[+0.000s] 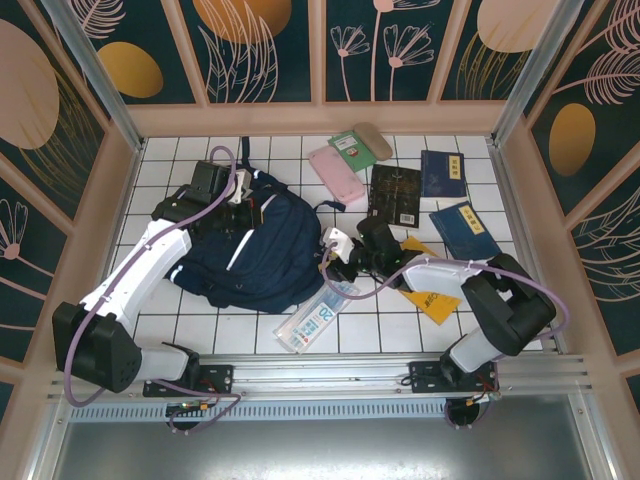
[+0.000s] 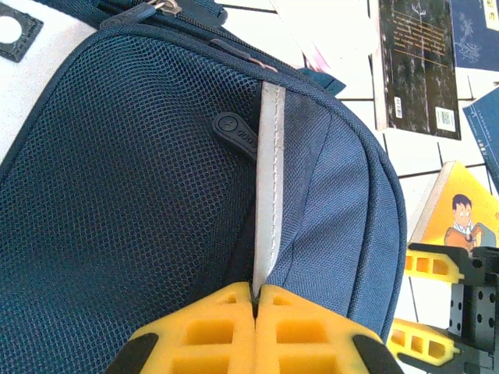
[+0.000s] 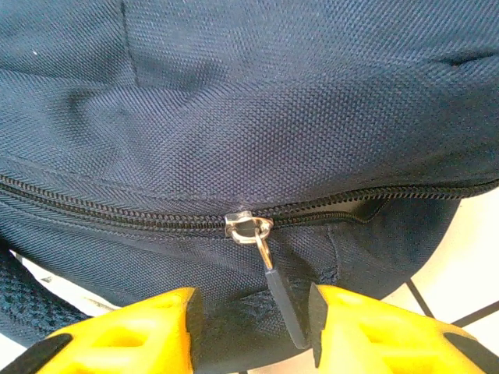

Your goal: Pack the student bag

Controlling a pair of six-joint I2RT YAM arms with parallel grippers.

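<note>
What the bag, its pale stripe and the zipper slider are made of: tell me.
The bag: woven synthetic cloth, likely nylon or polyester, matte; coarse weave shows. The stripe: smooth grey-white tape, probably reflective, stitched edges. The zipper slider: shiny metal, it seems.

You look down on a white tiled tabletop [image 1: 285, 148] with dark grout lines, enclosed on three sides by dark teal wall panels [image 1: 260, 50] printed with peach flowers and orange discs, set in pale wooden framing [image 1: 320, 118]; lighting is even.
</note>
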